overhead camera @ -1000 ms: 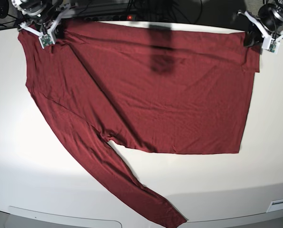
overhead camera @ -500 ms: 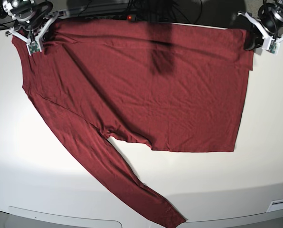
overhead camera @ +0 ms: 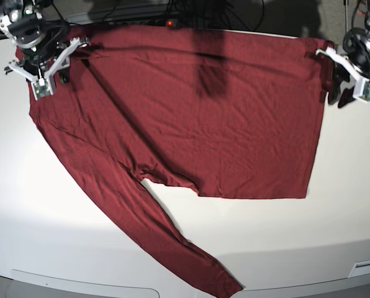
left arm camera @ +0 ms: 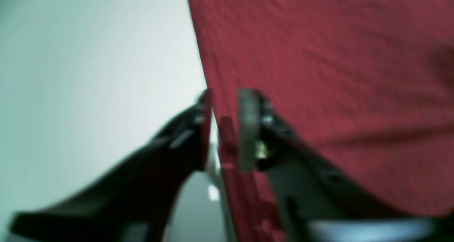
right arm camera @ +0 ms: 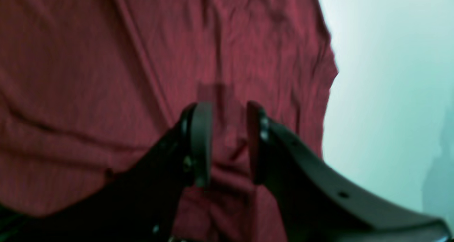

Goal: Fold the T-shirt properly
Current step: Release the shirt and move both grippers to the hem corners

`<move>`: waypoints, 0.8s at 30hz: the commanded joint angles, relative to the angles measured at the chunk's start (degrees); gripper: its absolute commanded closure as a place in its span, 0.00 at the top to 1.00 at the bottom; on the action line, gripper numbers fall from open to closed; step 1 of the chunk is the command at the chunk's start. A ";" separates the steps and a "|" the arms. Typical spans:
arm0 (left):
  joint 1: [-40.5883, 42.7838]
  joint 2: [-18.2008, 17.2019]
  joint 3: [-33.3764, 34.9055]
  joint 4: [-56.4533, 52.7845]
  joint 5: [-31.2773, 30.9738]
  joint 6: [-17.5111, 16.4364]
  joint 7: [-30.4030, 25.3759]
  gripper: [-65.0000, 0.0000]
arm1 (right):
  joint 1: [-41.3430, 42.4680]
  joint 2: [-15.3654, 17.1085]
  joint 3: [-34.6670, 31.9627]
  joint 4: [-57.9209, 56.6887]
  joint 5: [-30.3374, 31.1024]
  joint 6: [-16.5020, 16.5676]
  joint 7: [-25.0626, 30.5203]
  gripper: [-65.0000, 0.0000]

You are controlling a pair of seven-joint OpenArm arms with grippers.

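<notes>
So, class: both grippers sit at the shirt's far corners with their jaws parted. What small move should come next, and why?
Probably lift both grippers clear. The T-shirt lies spread flat on the table, and the left gripper and right gripper show parted jaws with fabric loose between them, so nothing looks held.

t-shirt (overhead camera: 234, 124): plain maroon, no print | table (overhead camera: 61, 211): white

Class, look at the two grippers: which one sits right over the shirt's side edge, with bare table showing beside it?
The left gripper: it straddles the T-shirt's edge beside the white table. The right gripper has fabric under both fingers.
</notes>
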 commanded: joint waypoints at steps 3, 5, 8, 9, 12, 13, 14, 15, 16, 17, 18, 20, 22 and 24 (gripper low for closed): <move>-5.42 -0.72 -0.42 -0.55 -0.57 -0.02 -1.70 0.32 | 3.74 0.63 0.46 1.05 3.45 -0.35 -1.97 0.30; -10.19 -0.70 -0.35 -2.75 -0.59 -0.04 -1.57 0.32 | 6.47 0.63 0.46 1.03 5.42 0.96 -5.90 0.30; -18.62 -0.70 -0.20 -8.39 -1.97 -2.47 2.51 0.32 | 9.64 0.61 0.46 1.03 6.08 2.56 -9.20 0.30; -21.66 -0.70 -0.20 -11.04 -3.52 -4.46 4.72 0.32 | 10.40 0.61 0.46 1.03 6.05 2.60 -9.35 0.30; -30.73 -0.70 0.39 -21.16 -7.52 -8.35 8.33 0.32 | 12.20 0.48 0.46 1.03 6.08 2.60 -9.62 0.30; -33.70 -0.70 0.90 -25.09 -7.80 -9.07 8.59 0.32 | 12.68 0.48 0.46 1.03 6.05 2.58 -9.99 0.30; -36.59 -0.70 1.51 -29.05 -8.02 -9.75 8.79 0.32 | 12.98 0.50 0.46 1.03 5.95 2.60 -10.21 0.30; -39.50 -0.70 2.16 -33.09 -8.02 -9.83 8.96 0.32 | 13.27 0.48 0.46 0.98 5.81 2.60 -10.32 0.30; -42.29 -0.72 2.97 -37.13 -8.13 -9.83 9.14 0.32 | 13.38 0.48 0.46 0.92 5.64 2.58 -10.27 0.30; -45.03 -0.70 3.87 -41.13 -8.17 -9.83 9.11 0.32 | 13.51 0.50 0.46 0.87 5.64 2.58 -10.25 0.30; -47.69 -0.68 4.90 -44.98 -8.15 -9.83 9.09 0.32 | 13.53 0.50 0.46 0.87 5.62 2.60 -10.25 0.30; -52.92 -0.70 7.28 -52.59 -7.93 -9.83 8.98 0.32 | 13.51 0.48 0.46 0.87 5.60 2.60 -10.27 0.30; -57.83 -0.68 9.77 -60.22 -6.86 -9.83 7.63 0.32 | 13.51 0.48 0.46 0.87 5.42 2.60 -10.43 0.30; -62.14 -0.68 12.24 -67.87 -3.93 -9.83 4.83 0.32 | 13.51 0.48 0.46 0.87 5.44 2.58 -10.58 0.30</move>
